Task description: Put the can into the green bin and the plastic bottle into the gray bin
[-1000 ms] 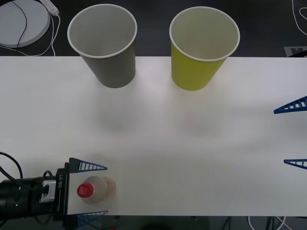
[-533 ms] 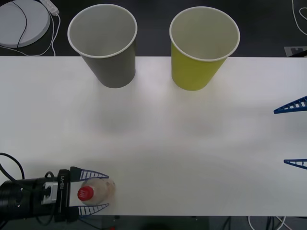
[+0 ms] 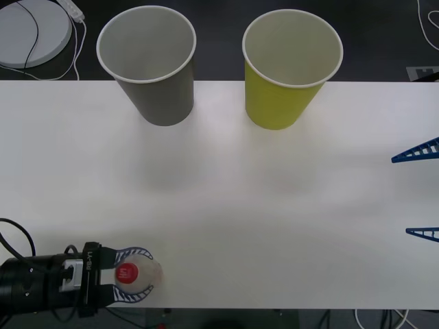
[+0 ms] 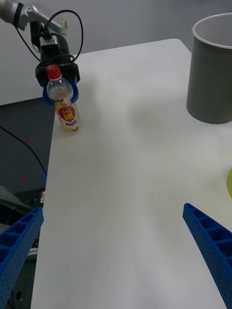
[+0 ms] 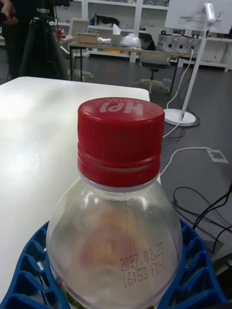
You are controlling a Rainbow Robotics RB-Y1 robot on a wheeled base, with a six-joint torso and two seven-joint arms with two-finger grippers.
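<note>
The plastic bottle, clear with a red cap, stands at the table's front left corner. My left gripper is shut on the plastic bottle just below the cap; its blue fingers wrap the bottle. From the right wrist, the bottle stands upright in the left gripper. The gray bin stands at the back left and the green bin at the back right, both upright. My right gripper is open at the table's right edge. The can is out of view.
The white table stretches bare between the bottle and the bins. The bottle stands close to the table's front edge. A white round base with a cable lies on the floor beyond the back left corner.
My left gripper's fingers closed from wide open onto the bottle, which shifted slightly. The right gripper and both bins stayed put.
</note>
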